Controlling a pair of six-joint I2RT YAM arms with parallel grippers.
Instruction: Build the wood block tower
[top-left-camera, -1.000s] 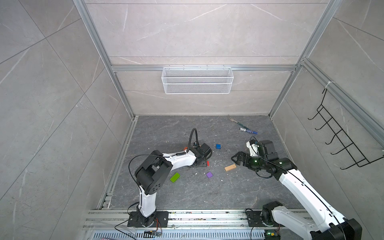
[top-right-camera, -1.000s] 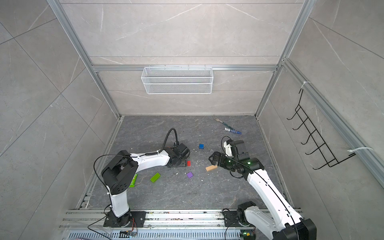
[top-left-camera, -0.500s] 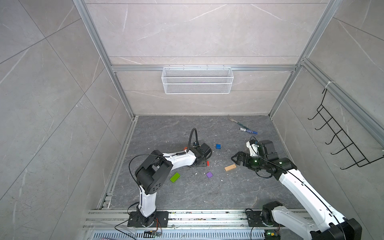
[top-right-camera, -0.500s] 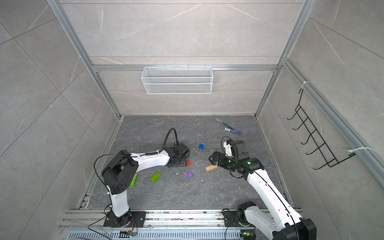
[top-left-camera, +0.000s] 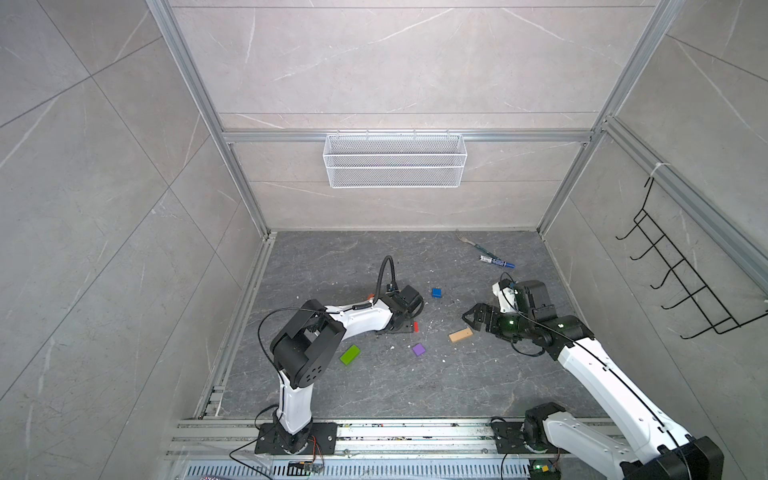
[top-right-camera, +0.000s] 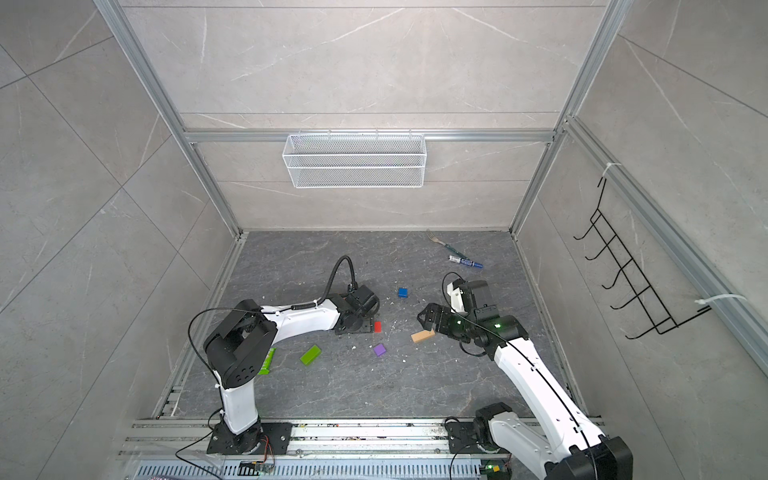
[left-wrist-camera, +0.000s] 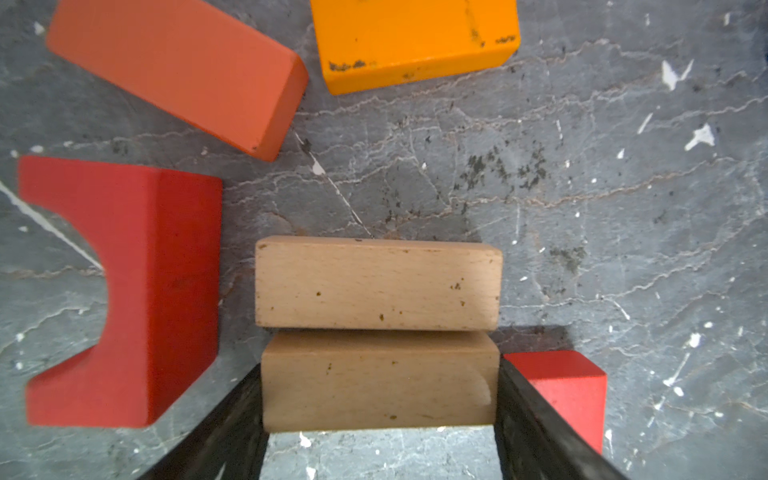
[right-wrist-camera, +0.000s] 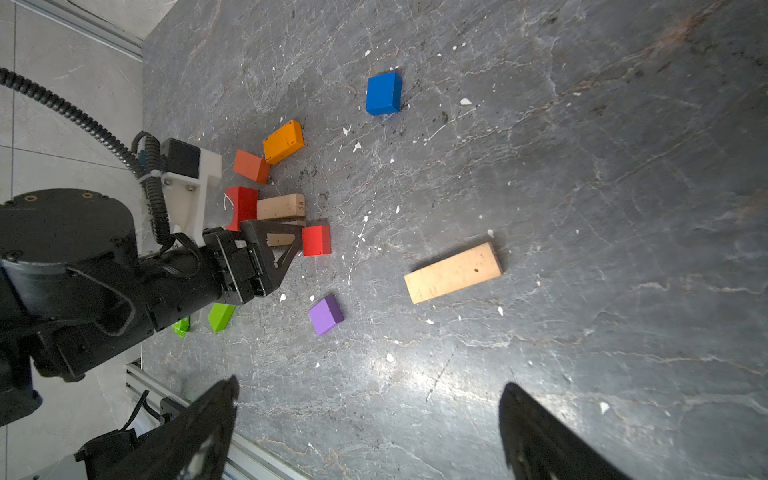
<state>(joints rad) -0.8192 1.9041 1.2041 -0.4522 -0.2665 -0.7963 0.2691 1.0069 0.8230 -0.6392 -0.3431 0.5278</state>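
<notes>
2 tan bars side by side, 1 of them in the left jaws

Both top views show nothing stacked yet: every block lies on the floor. Left gripper (top-left-camera: 403, 329) is down low, with the red cube (top-left-camera: 415, 327) just beside it. Right gripper (top-left-camera: 469, 321) hangs near the long bar (top-left-camera: 461, 335) without touching it, jaws wide and empty. Blue cube (top-left-camera: 436, 292), purple cube (top-left-camera: 418, 349) and green bar (top-left-camera: 350, 354) sit well apart.

Left wrist view: the jaws press on the 2 short ends of the tan bar (left-wrist-camera: 380, 382), so it looks gripped lengthwise. Its long side touches the twin bar (left-wrist-camera: 376, 282). Whether it rests on the floor I cannot tell. Arch (left-wrist-camera: 124, 291), red-orange bar (left-wrist-camera: 178, 70) and orange bar (left-wrist-camera: 411, 37) lie near, none touching the pair.

Right wrist view: the right fingers (right-wrist-camera: 212, 411) stand far apart with nothing between them. The long bar lies flat ahead, 1 broad face up.

Handling, as I judge it: these pieces are small, hard and light, not fragile, and will not give under the pads. Painted ones may be slicker than bare wood. The best hold is square across 2 opposite flat faces, near the middle, so a piece cannot pivot. Take the arch by its 2 flat sides, never the hollow. The lengthwise grip on the tan bar leaves its long sides free to butt against the twin bar, but a crooked release could nudge that neighbour.
</notes>
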